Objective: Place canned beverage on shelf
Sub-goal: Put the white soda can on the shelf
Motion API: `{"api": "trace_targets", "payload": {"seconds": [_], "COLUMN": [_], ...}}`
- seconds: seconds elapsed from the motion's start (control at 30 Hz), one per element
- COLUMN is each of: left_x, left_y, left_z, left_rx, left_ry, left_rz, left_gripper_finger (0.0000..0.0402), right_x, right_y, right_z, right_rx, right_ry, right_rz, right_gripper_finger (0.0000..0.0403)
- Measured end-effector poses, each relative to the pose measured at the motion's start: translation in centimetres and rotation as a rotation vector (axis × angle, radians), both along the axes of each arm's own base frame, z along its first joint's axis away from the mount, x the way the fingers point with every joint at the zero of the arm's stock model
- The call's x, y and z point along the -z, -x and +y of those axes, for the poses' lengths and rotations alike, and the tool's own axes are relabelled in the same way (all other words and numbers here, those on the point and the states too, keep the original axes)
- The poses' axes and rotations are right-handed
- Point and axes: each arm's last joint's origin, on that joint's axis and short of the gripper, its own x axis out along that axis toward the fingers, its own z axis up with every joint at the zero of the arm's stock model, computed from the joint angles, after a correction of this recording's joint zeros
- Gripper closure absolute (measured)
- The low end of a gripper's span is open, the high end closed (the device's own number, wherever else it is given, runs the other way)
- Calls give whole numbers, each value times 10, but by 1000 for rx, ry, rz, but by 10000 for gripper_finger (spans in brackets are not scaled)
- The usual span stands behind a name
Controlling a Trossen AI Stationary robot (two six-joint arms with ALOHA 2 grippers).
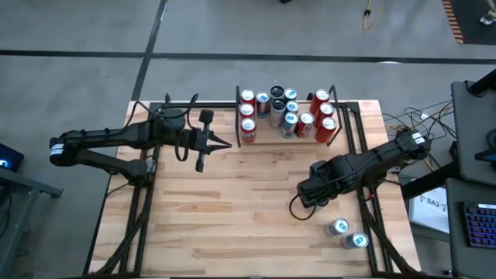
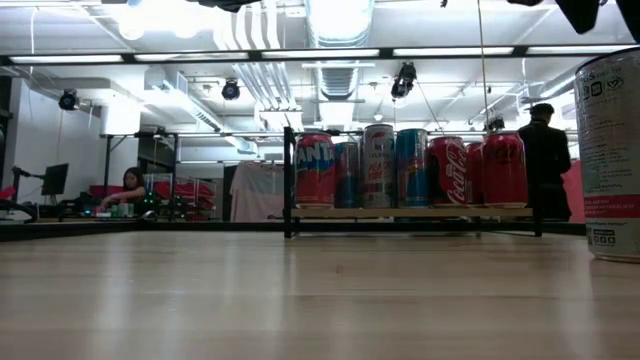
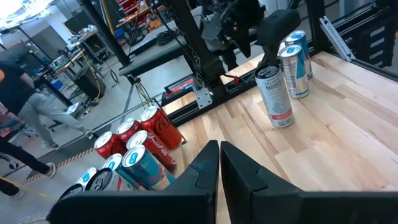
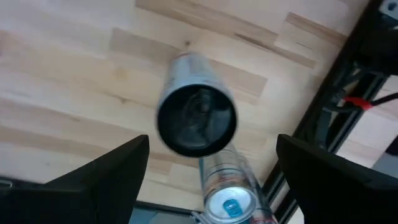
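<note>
Your right gripper (image 4: pixel 208 163) hangs over a can beside the two at the lower right of the high view, jaws spread wide and holding nothing. Centre them on that can (image 4: pixel 196 106), the dark-topped one in the middle of the right wrist view, and come down straight so you do not knock the second can (image 4: pixel 229 180) just beside it.

Across the desk (image 1: pixel 232 217), the shelf (image 1: pixel 288 140) sits at the top centre of the high view, already crowded with cans (image 1: pixel 288 116); I judge free room is scarce. Your left gripper (image 1: pixel 225 144) waits left of the shelf, jaws closed.
</note>
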Motion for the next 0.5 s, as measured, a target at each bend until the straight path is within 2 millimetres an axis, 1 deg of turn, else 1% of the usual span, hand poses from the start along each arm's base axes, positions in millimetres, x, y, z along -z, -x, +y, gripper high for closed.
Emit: {"api": "trace_targets", "payload": {"seconds": [0.2, 0.43, 0.5], "left_x": [0, 0, 0], "left_y": [0, 0, 0], "left_z": [0, 0, 0], "left_rx": [0, 0, 0], "left_ry": [0, 0, 0], "left_rz": [0, 0, 0], "left_gripper_finger": [402, 402, 402], "right_x": [6, 18, 23], "right_y": [6, -3, -2], "right_z": [-2, 1, 2], "right_rx": [39, 38, 49], "right_ry": [-16, -36, -48], "right_rz": [-40, -83, -64], "right_gripper_finger": [62, 62, 62]}}
